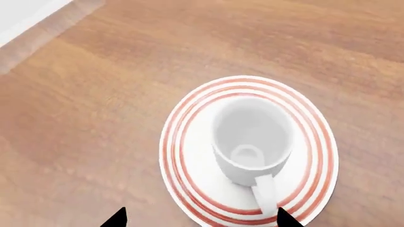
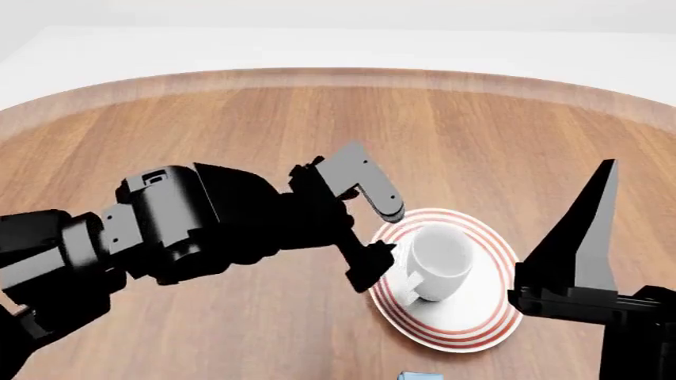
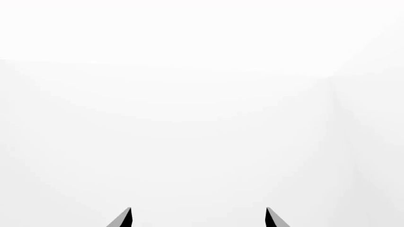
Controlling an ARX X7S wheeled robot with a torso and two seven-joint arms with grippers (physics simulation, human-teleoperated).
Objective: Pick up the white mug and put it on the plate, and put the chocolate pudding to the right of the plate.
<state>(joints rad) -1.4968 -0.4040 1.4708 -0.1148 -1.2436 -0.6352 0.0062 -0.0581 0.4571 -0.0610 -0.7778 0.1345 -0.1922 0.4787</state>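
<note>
The white mug [image 2: 438, 261] stands upright on the red-ringed plate [image 2: 476, 321], its handle towards my left arm. In the left wrist view the mug [image 1: 252, 137] sits in the middle of the plate [image 1: 319, 156], with its handle near one fingertip. My left gripper [image 2: 381, 229] is open and empty just left of the mug, not touching it; its tips show in the left wrist view [image 1: 202, 220]. My right gripper [image 2: 590, 226] points upward at the plate's right, open and empty [image 3: 198, 218]. A light blue corner [image 2: 419, 375] at the bottom edge may be the chocolate pudding; most of it is out of view.
The round wooden table [image 2: 317, 119] spreads behind and to the left of the plate, and its far edge meets a white floor. The right wrist view shows only white walls.
</note>
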